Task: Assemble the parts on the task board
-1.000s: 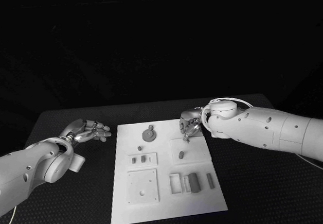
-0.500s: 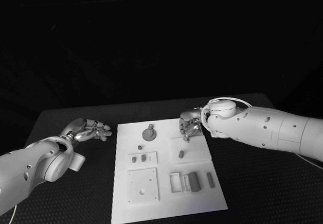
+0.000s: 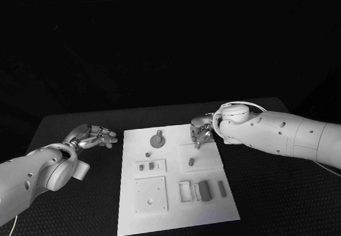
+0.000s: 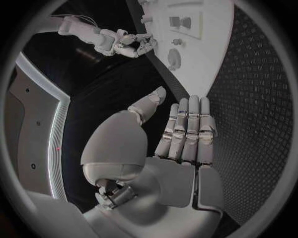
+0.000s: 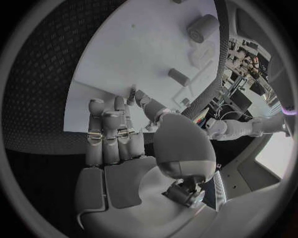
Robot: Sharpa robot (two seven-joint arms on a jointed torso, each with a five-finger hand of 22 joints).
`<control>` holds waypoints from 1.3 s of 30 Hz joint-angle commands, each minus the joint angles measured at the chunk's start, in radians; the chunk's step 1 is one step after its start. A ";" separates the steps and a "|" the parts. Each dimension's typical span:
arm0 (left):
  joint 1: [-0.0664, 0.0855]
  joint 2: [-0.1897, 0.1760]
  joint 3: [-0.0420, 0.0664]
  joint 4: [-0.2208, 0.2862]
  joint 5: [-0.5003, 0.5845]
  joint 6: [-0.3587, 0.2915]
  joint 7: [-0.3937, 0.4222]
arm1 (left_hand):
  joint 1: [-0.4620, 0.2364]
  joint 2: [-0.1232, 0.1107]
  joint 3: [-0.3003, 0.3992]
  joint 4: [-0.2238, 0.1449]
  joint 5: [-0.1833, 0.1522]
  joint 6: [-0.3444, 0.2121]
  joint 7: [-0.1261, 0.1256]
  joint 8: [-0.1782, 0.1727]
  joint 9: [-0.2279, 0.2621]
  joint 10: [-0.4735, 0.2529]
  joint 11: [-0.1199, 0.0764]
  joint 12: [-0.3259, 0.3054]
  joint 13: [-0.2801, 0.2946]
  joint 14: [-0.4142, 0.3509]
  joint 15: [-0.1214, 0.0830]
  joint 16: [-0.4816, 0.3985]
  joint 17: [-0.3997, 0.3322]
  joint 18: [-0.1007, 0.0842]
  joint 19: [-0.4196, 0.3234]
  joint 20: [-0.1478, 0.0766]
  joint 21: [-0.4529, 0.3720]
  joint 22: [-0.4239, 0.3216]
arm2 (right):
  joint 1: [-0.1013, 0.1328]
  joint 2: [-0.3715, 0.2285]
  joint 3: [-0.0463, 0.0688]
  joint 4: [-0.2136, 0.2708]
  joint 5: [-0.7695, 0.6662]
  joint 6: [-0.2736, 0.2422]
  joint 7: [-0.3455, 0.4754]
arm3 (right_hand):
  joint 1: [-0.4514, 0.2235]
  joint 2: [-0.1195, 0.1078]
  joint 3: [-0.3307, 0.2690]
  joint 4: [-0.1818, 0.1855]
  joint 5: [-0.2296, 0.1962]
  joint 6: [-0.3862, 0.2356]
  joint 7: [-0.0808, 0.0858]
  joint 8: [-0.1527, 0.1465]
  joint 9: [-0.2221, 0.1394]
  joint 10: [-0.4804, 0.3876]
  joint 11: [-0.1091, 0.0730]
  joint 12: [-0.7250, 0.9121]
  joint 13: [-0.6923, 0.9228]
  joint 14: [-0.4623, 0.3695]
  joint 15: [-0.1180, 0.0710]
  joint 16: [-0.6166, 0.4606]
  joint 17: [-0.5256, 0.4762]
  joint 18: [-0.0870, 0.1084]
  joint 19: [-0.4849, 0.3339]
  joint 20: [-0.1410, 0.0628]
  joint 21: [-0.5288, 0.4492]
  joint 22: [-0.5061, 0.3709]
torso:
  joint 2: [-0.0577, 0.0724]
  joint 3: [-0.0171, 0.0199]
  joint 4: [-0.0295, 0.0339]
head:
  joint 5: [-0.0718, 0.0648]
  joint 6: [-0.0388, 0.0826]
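1. The task board [image 3: 176, 204] lies flat in the middle of the black table [image 3: 287, 208], long side running away from the robot
2. A round part [image 3: 156, 140] lies on the far portion of the board; in the left wrist view it appears as a disc [image 4: 174, 59]
3. Two small parts [image 3: 146, 166] sit side by side on an oblong plate left of the board's centre; a single short part [image 3: 191, 163] stands on a plate to their right
4. A square plate [image 3: 151, 196] lies on the near left portion of the board; several upright block parts [image 3: 201, 192] stand close together to its right
5. The left hand [image 3: 93, 137] is over the bare table just beside the board's far left edge, apart from it. The left wrist view shows its fingers [image 4: 188, 129] extended and close together, thumb apart, holding nothing
6. The right hand [image 3: 201, 132] is at the board's far right corner, fingers pointing down at the board
7. In the right wrist view the right hand [image 5: 118, 134] has its fingertips at the board's edge with a small thin part [image 5: 131, 94] between thumb and finger; whether it is gripped I cannot tell for certain
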 commanded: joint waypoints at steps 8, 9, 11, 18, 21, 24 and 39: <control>0.001 0.001 0.001 0.002 0.006 0.014 0.004 | -0.007 0.010 -0.005 0.002 0.004 -0.006 -0.001 0.007 -0.001 -0.005 0.001 -0.002 -0.002 0.007 0.000 -0.005 0.003 -0.001 0.000 0.005 0.000 -0.002 | -0.010 0.006 -0.004 -0.005 -0.012 0.010 0.023 | 0.042 0.029 0.009 -0.003 -0.004 0.022 -0.008 0.016 0.007 0.019 -0.006 0.006 0.005 -0.003 0.000 0.000 0.003 0.045 -0.006 0.000 -0.001 0.020 | 0.000 0.0000 0.0003 | -0.001 -0.003; 0.001 0.001 0.001 0.002 0.006 0.014 0.004 | -0.007 0.010 -0.005 0.002 0.004 -0.006 -0.001 0.007 -0.001 -0.005 0.001 -0.001 -0.002 0.007 0.000 -0.005 0.003 -0.001 0.000 0.005 0.000 -0.002 | -0.011 0.005 -0.004 -0.005 -0.012 0.008 0.024 | 0.052 0.036 0.015 -0.004 -0.004 0.025 -0.010 0.017 0.008 0.022 -0.008 0.007 0.006 -0.002 -0.002 0.000 0.004 0.045 -0.006 -0.001 -0.001 0.020 | 0.000 -0.0001 0.0003 | -0.001 -0.003; 0.001 0.000 0.001 0.003 0.006 0.014 0.004 | -0.008 0.010 -0.005 0.003 0.004 -0.006 -0.001 0.007 -0.002 -0.005 0.001 -0.001 -0.002 0.007 0.000 -0.005 0.003 -0.001 0.000 0.005 0.000 -0.002 | -0.011 0.005 -0.004 -0.004 -0.014 0.007 0.025 | 0.076 0.032 0.055 0.004 -0.005 0.033 -0.012 0.021 0.009 0.030 -0.010 0.011 0.008 0.000 -0.005 0.000 0.003 0.045 -0.005 0.000 -0.002 0.018 | 0.000 -0.0001 0.0003 | -0.001 -0.004; 0.001 -0.001 0.001 0.003 0.006 0.014 0.003 | -0.008 0.011 -0.005 0.002 0.004 -0.006 -0.001 0.007 -0.002 -0.005 0.001 -0.001 -0.002 0.007 0.000 -0.006 0.004 -0.001 0.000 0.005 0.000 -0.002 | -0.013 0.004 -0.005 -0.003 -0.027 0.003 0.029 | 0.095 0.052 0.113 -0.003 -0.004 0.058 -0.021 0.035 0.016 0.060 -0.022 0.025 0.015 0.006 -0.016 0.000 0.004 0.045 0.000 0.000 0.003 0.020 | 0.000 -0.0005 0.0000 | -0.001 -0.005; 0.001 -0.001 0.001 0.003 0.006 0.015 0.003 | -0.008 0.011 -0.005 0.002 0.004 -0.006 -0.001 0.007 -0.002 -0.005 0.001 -0.001 -0.002 0.007 0.000 -0.006 0.004 -0.001 0.000 0.004 0.000 -0.003 | -0.014 0.002 -0.005 -0.002 -0.029 -0.003 0.032 | 0.094 0.051 0.125 -0.003 -0.004 0.065 -0.024 0.040 0.020 0.070 -0.026 0.030 0.019 0.007 -0.020 0.000 0.004 0.045 0.001 0.000 0.006 0.020 | 0.000 -0.0007 -0.0003 | -0.002 -0.005; 0.001 -0.001 0.001 0.003 0.006 0.016 0.003 | -0.008 0.011 -0.005 0.002 0.004 -0.006 -0.001 0.007 -0.002 -0.006 0.001 -0.001 -0.002 0.008 0.000 -0.007 0.004 -0.001 0.000 0.004 0.000 -0.003 | -0.014 0.001 -0.005 -0.001 -0.030 -0.010 0.035 | 0.093 0.050 0.130 -0.003 -0.004 0.069 -0.026 0.042 0.022 0.077 -0.029 0.033 0.022 0.008 -0.023 0.000 0.004 0.045 0.002 -0.001 0.008 0.020 | 0.000 -0.0008 0.0000 | -0.002 -0.005; 0.001 0.000 0.001 0.000 0.006 0.016 0.003 | -0.008 0.011 -0.005 0.002 0.004 -0.006 -0.001 0.008 -0.002 -0.006 0.001 -0.001 -0.003 0.008 0.000 -0.008 0.006 -0.001 0.000 0.004 0.000 -0.004 | -0.018 -0.013 -0.005 0.008 0.016 -0.204 0.084 | 0.083 0.045 0.141 -0.003 -0.004 0.083 -0.033 0.052 0.032 0.098 -0.040 0.045 0.037 0.018 -0.034 0.002 0.006 0.045 0.013 -0.006 0.016 0.019 | -0.001 -0.0005 0.0005 | -0.005 -0.001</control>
